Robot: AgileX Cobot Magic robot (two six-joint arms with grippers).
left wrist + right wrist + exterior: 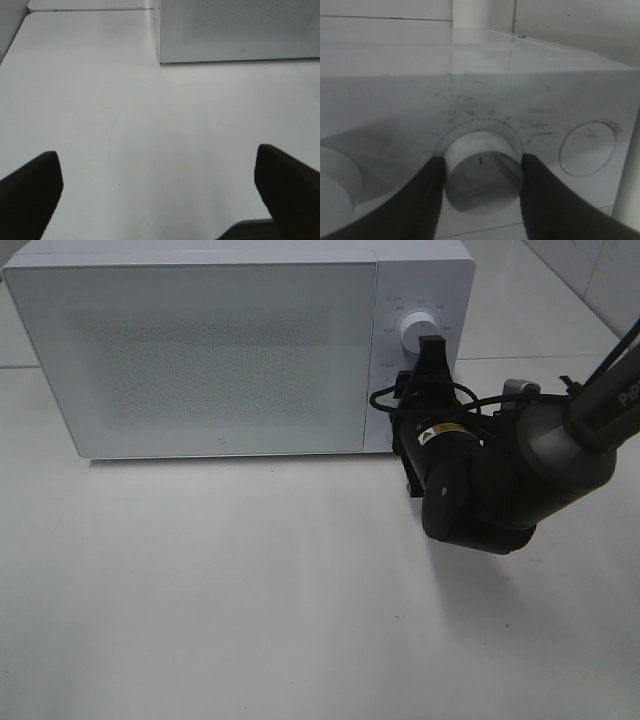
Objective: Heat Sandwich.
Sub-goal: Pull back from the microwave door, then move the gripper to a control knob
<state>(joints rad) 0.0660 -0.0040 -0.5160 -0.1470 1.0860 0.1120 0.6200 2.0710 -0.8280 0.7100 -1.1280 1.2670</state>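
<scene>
right end effector [481, 165] pinching white dial [482, 176] on microwave [200, 350] control panel, door shut. left end effector [157, 156] spread wide over bare desk [250, 590], holding nothing. sandwich not visible in any view.

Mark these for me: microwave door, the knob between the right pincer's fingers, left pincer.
door [200, 350], high view, middle of the closed front panel.
knob [482, 177], right wrist view, its front face.
left pincer [156, 151], left wrist view, midway between the open fingertips.
</scene>
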